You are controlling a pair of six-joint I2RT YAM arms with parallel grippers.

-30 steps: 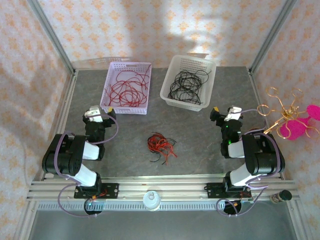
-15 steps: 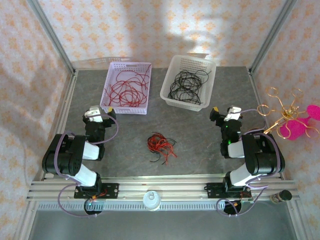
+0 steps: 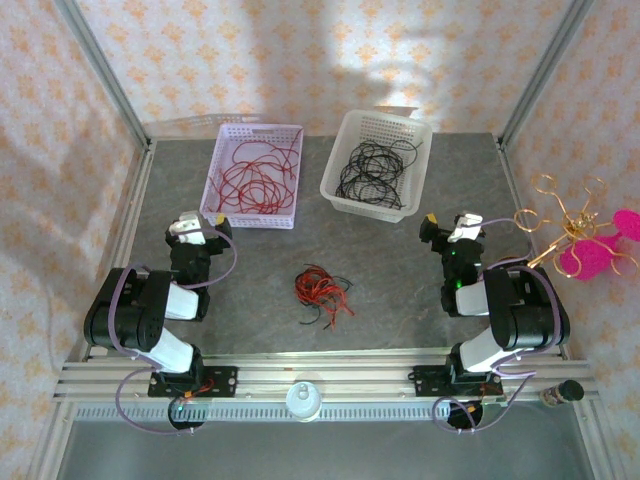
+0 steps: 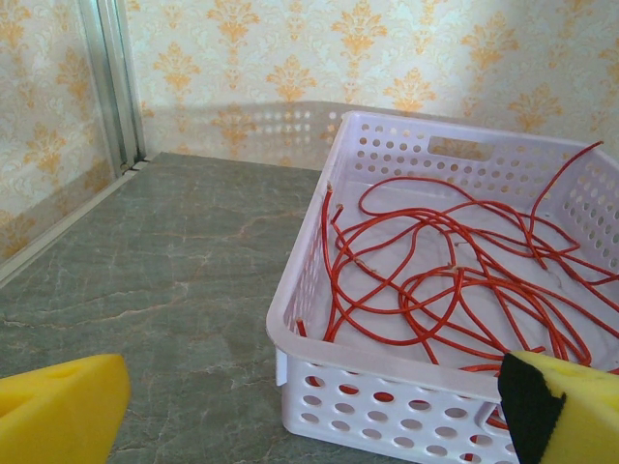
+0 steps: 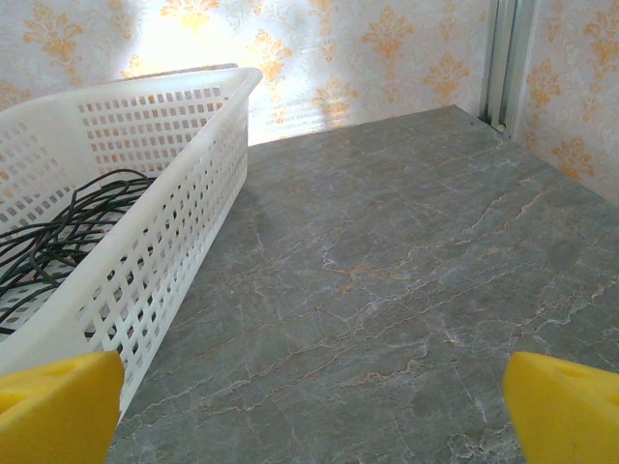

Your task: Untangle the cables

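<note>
One bunch of cables [image 3: 322,290] is lying at 6 o'clock from two containers, lilac basket [image 3: 212,176] and white basket [image 3: 364,206]; left claw [image 3: 197,226] and right claw [image 3: 455,227] are standing open.

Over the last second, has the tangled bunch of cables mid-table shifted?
No. The cables keep the same spot in front of the lilac basket and the white basket.

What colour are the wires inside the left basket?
The wires are red; the left wrist view shows them best.
</note>
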